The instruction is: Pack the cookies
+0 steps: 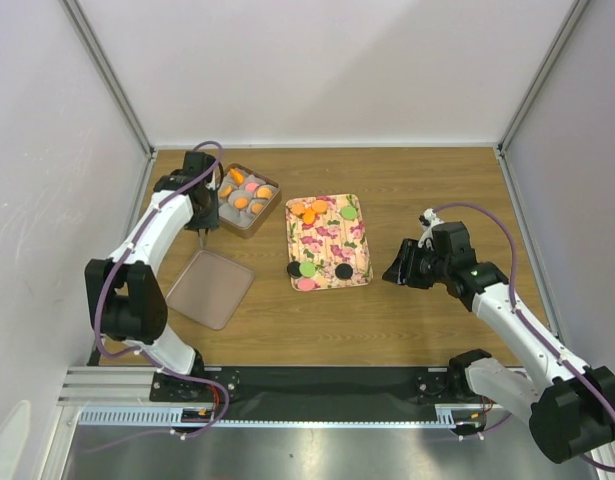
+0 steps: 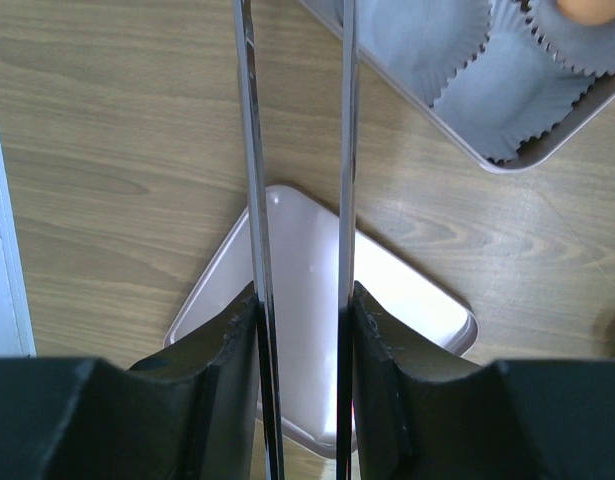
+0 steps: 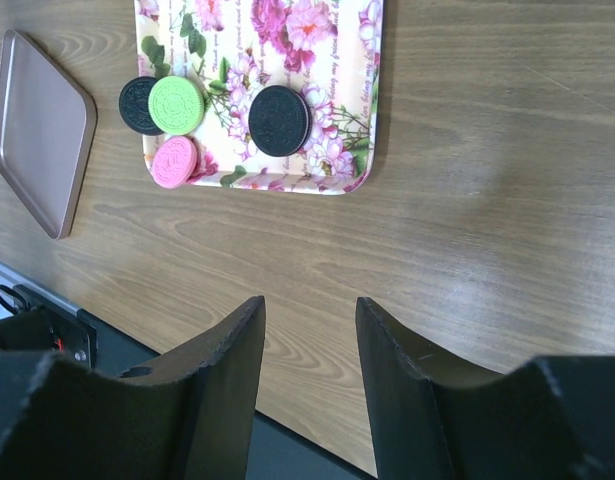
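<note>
Left gripper [image 1: 202, 240] narrowly open, holding thin metal tongs

Both arms are built of white, rounded link shells joined by black cylindrical joints, and a thin purple cable [image 1: 467, 204] runs along each. The left arm [image 1: 157, 225] ends in the left tool [image 1: 203, 238], black fingers holding long, thin, shiny metal tongs. The right arm [image 1: 522, 325] ends in the right tool [image 3: 309, 320], with short, broad, matte black fingers [image 3: 227, 370].
</note>
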